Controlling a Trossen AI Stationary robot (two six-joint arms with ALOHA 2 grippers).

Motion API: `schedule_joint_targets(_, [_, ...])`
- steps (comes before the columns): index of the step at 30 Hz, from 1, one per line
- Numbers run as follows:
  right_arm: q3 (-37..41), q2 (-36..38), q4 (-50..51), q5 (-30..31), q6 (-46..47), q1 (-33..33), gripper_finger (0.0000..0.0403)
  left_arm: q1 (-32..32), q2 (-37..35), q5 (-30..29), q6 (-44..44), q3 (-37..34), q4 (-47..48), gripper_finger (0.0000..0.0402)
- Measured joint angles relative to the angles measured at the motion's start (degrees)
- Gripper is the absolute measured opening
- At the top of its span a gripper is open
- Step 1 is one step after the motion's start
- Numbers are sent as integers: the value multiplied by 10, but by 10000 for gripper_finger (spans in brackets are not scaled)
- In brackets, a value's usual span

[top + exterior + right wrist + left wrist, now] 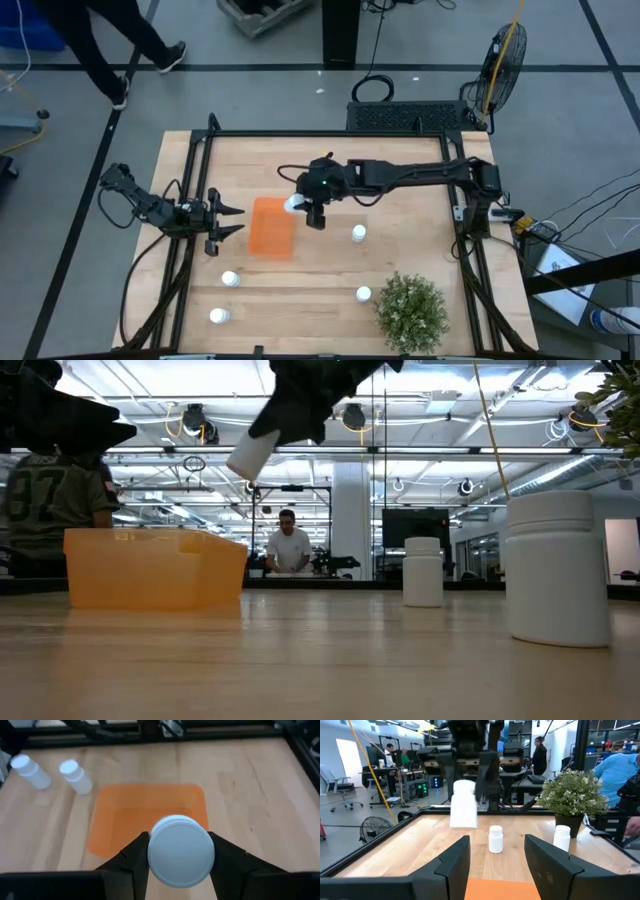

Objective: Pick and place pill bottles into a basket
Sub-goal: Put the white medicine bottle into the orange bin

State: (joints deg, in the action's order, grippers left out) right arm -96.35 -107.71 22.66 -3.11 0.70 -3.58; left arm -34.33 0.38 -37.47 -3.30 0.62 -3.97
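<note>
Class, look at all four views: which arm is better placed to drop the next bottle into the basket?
Right. The right gripper holds a pill bottle beside the basket; the left gripper is open and holds nothing.

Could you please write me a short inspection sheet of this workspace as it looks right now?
Surface: wooden table inside a dark frame.
Job's things: orange basket, nothing seen inside; one bottle held in the air at the basket's edge; four bottles standing on the table.
Clutter: bushy plant at the table's near right corner.
Grippers: right gripper shut on the held bottle; left gripper open, waiting left of the basket.
Cables: loose cables on the floor right of the table.
Surroundings: fan, a walking person, more people beyond the table.
</note>
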Motion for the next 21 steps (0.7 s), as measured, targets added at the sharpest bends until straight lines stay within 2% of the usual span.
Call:
schedule_joint_targets(6, [-44, -33, 16, -3, -6, 1, 147, 0, 0, 0, 0, 0, 0, 191])
schedule_joint_targets(13, [-106, -87, 34, -32, -18, -5, 147, 0, 0, 0, 1, 0, 0, 191])
schedule_joint_targets(21, [-129, -165, 41, -62, -16, -17, 147, 0, 0, 0, 4, 0, 1, 191])
